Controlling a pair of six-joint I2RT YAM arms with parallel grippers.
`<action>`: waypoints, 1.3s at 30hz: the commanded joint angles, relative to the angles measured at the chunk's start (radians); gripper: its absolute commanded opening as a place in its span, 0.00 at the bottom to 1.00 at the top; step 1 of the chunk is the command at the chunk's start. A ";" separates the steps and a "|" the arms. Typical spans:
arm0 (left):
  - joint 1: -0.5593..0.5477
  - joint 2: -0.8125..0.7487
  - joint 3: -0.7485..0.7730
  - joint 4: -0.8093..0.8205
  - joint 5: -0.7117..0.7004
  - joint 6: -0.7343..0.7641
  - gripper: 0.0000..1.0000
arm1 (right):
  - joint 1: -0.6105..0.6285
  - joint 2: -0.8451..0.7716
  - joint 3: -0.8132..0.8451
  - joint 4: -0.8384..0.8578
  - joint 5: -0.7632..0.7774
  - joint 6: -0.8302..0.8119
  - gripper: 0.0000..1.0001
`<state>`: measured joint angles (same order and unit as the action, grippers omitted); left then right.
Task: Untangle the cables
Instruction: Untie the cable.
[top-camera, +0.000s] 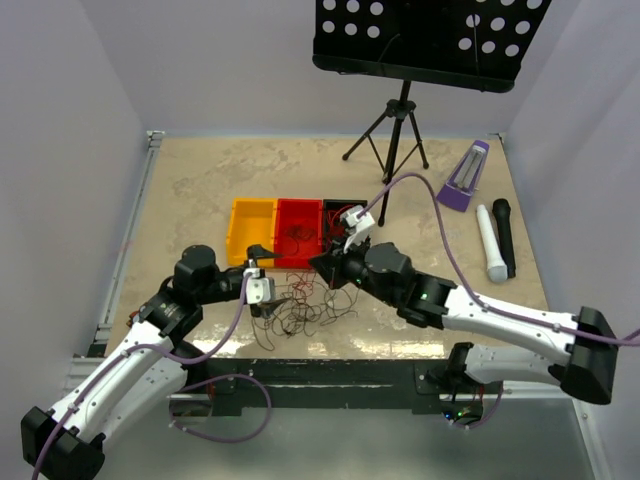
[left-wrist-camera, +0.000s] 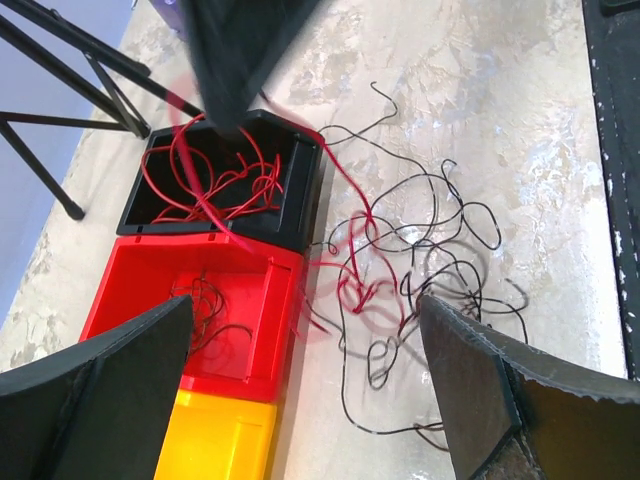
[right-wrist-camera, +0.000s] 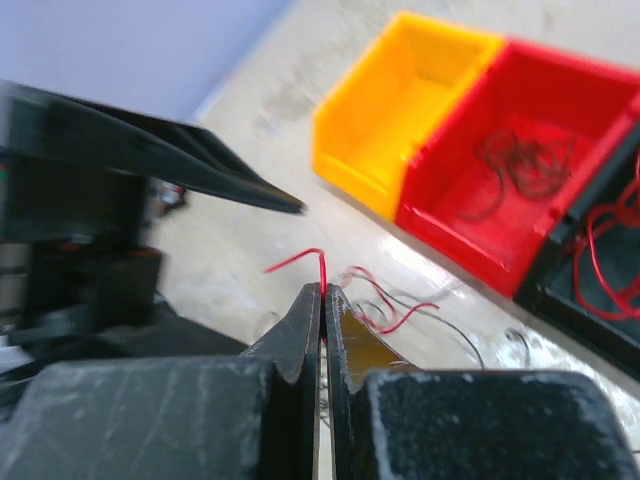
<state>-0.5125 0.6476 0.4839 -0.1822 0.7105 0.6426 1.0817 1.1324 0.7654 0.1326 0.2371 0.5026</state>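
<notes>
Your beige mottled tabletop carries a row of three bins just beyond the arms: a yellow plastic bin on the left, a red plastic bin in the middle and a black plastic bin on the right. Loose red strands lie in the black bin and a few dark ones in the red. The main tangle of thin red and dark cables sprawls on the table just near of the bins, between your two arms. Your left gripper hangs over it with jaws spread wide, holding nothing. Your right gripper is pinched fully together on one red wire, near what looks like its free end. These strands look feather-light, springy and slick — a pull will likely drag the whole knot. So take the red wire your right gripper holds, up in the air.
</notes>
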 joint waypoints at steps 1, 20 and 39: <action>0.003 -0.008 0.021 0.059 0.049 -0.032 1.00 | 0.009 -0.124 0.080 -0.094 -0.071 -0.035 0.00; 0.005 0.043 0.156 0.294 0.290 -0.487 1.00 | 0.043 -0.166 0.252 -0.094 -0.220 -0.070 0.00; -0.004 0.086 0.124 0.419 0.514 -0.680 0.93 | 0.164 -0.048 0.356 -0.013 -0.084 -0.108 0.00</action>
<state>-0.5129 0.7334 0.6075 0.3229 1.1503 -0.1349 1.2304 1.1069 1.0359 0.0383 0.1074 0.4263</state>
